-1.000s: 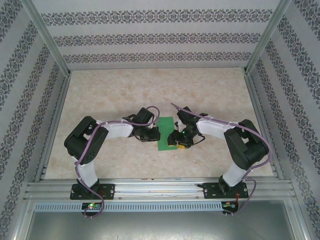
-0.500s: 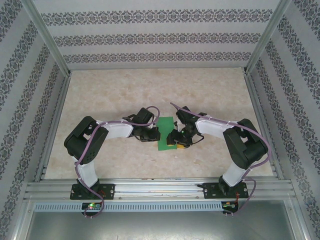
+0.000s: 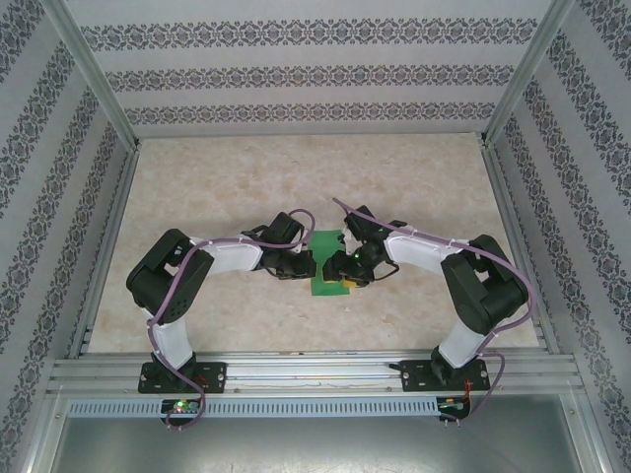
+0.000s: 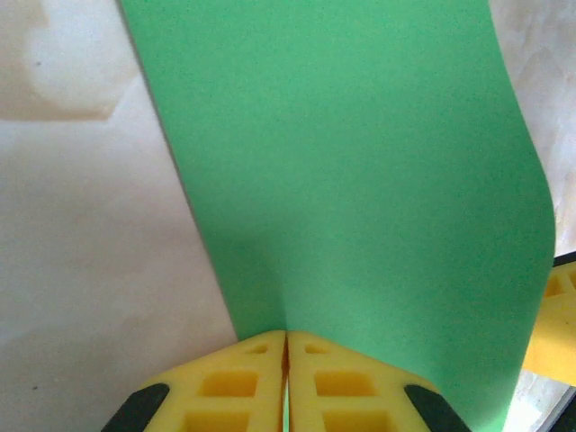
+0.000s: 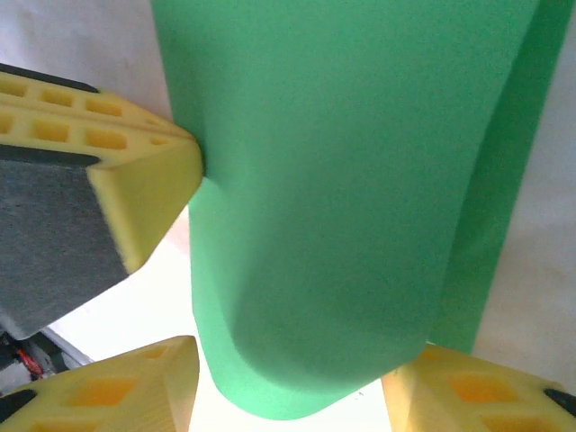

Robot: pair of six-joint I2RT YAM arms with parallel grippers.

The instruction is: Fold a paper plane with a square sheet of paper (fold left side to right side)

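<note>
left claw (image 4: 285, 335) pinches the square sheet of paper (image 4: 360, 180) at its 9 o'clock edge, mid-desk (image 3: 246, 187). right claw (image 5: 288, 360), spread around the curled flap, has shifted toward 9 o'clock; fold judged underway, crease not yet pressed.

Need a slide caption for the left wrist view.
Left gripper, jaws shut, pinches the curled green sheet over the table.
</note>
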